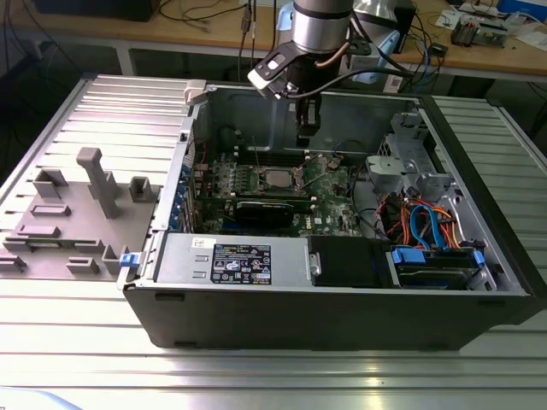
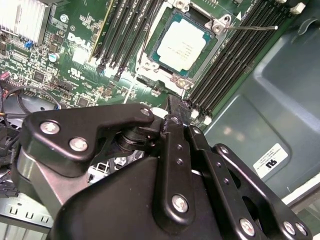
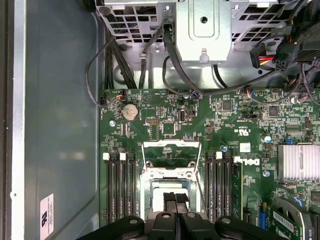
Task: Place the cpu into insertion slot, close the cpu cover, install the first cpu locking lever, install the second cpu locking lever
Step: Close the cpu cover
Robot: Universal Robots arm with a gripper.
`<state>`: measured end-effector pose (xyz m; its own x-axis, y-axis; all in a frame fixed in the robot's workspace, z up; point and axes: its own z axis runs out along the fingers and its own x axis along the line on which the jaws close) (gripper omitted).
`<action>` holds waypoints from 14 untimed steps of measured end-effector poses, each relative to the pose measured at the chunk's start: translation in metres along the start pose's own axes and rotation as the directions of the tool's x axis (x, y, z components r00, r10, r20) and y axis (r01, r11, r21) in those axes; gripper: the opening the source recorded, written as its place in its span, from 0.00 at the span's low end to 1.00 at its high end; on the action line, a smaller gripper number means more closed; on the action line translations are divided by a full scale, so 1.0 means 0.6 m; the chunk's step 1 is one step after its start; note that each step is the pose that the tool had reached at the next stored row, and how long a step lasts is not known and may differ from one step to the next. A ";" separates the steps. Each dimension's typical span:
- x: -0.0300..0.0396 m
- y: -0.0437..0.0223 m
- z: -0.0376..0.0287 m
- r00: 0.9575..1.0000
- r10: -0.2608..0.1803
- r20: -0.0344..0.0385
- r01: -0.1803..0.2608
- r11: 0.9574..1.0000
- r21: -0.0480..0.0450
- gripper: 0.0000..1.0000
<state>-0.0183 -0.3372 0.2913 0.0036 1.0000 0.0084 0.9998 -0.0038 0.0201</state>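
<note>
The cpu [image 2: 182, 44] lies in the insertion slot [image 2: 210, 56]; the cpu cover [image 3: 172, 144] is not yet down.
Your gripper [image 3: 176, 199] hangs well above the board, with the jaws closed together and holding nothing. The cover seems to stand raised at its hinge edge, though the angle makes this hard to confirm. To close it well, I think you should press on the frame bar, never on the chip top. Memory slots [image 3: 220, 185] stand close on both sides and a thin locking lever [image 2: 252, 27] sticks out sideways, so the open room is mostly upward.
</note>
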 end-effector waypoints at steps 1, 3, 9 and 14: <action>0.000 0.001 0.000 1.000 0.000 0.000 0.000 1.000 0.000 0.11; 0.000 0.002 0.000 1.000 0.000 0.000 0.000 1.000 0.000 0.11; 0.000 0.006 0.000 1.000 0.000 0.000 0.000 1.000 0.000 0.11; 0.000 0.006 0.000 1.000 0.000 0.000 0.000 1.000 0.000 0.11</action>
<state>-0.0145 -0.3372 0.2913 0.0036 1.0000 0.0083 0.9998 -0.0038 0.0200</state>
